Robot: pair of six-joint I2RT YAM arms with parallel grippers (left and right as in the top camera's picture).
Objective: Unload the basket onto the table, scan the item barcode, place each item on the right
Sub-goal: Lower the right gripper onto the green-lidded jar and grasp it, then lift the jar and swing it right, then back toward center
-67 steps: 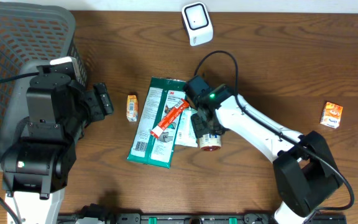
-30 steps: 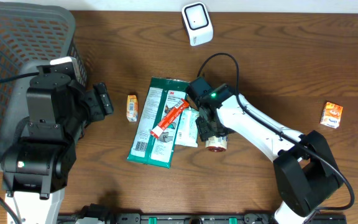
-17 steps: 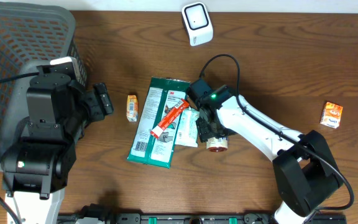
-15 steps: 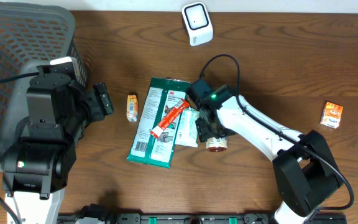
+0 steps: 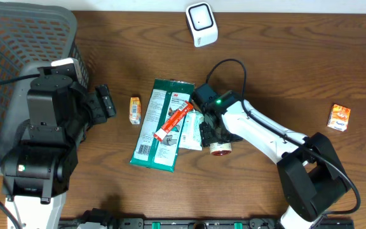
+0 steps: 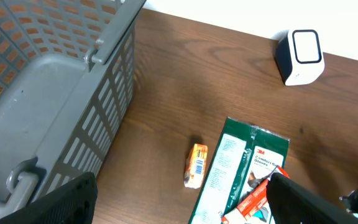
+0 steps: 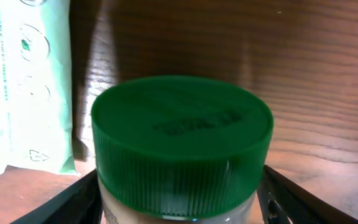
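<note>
Both right gripper (image 7: 179, 199) jaws stand part open around the green-lidded jar (image 5: 219, 148), just beside the pale-green packet (image 7: 27, 87); left gripper (image 6: 184, 186) stands spread, empty. Step: pickup. Next, lift and present its barcode to the white scanner (image 5: 201, 23).

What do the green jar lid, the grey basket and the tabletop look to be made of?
Green jar lid: plastic, matte, with moulded ribs round its skirt.
Grey basket: likely rigid plastic, moulded lattice walls.
Tabletop: wood or wood-look laminate, dark brown grain, slight sheen.
</note>
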